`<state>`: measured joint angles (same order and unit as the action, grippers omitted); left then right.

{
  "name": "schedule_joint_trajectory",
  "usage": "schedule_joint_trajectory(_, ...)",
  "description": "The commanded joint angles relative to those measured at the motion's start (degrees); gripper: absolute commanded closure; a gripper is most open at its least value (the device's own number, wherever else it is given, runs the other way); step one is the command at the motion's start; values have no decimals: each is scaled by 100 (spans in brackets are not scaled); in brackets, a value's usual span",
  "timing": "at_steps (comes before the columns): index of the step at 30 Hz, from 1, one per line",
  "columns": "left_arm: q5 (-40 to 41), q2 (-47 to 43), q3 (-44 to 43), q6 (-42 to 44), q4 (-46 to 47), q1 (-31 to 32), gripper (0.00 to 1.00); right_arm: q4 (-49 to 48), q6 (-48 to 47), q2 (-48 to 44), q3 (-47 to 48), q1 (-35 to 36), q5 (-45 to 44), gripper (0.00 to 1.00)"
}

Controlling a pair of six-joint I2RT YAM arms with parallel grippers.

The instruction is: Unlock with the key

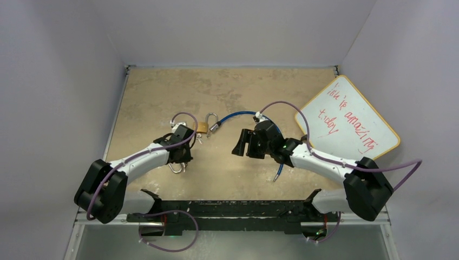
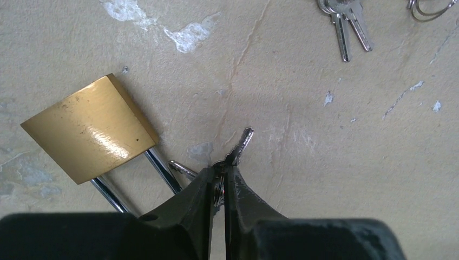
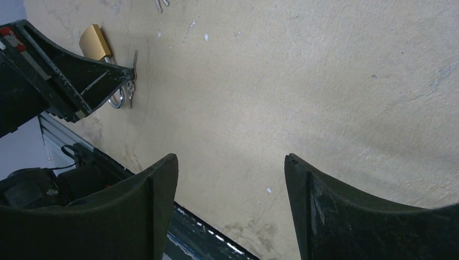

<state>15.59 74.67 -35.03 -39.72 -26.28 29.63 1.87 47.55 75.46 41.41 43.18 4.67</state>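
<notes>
Our left arm (image 1: 142, 157) lay stretched forward from its base, angled toward the middle, with the wrist pitched down at the surface. Our left gripper (image 2: 222, 169) had its fingers (image 2: 189, 203) pressed nearly together, pinching a key (image 2: 243, 140) at their very tips. Our right arm (image 1: 325, 160) extended inward from the other side, its wrist low as well. Our right gripper (image 3: 231, 158) faced the left gripper, well apart from it, jaws spread wide and holding nothing.
</notes>
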Motion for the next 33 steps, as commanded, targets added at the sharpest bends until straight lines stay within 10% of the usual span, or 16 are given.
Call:
schedule_joint_trajectory(1,-241,-31,-184,239,50,-30,93,-140,183,-51,-82,16,17,27)
schedule_joint_trajectory(17,-2288,-486,100,168,650,493,100,-1420,273,1026,-104,68,903,31)
schedule_joint_trajectory(25,-2321,-573,-17,281,496,551,44,-1447,352,1419,119,125,795,31)
schedule_joint_trajectory(33,-629,-1197,-205,-214,-160,539,49,-292,-109,1924,1217,800,-85,39)
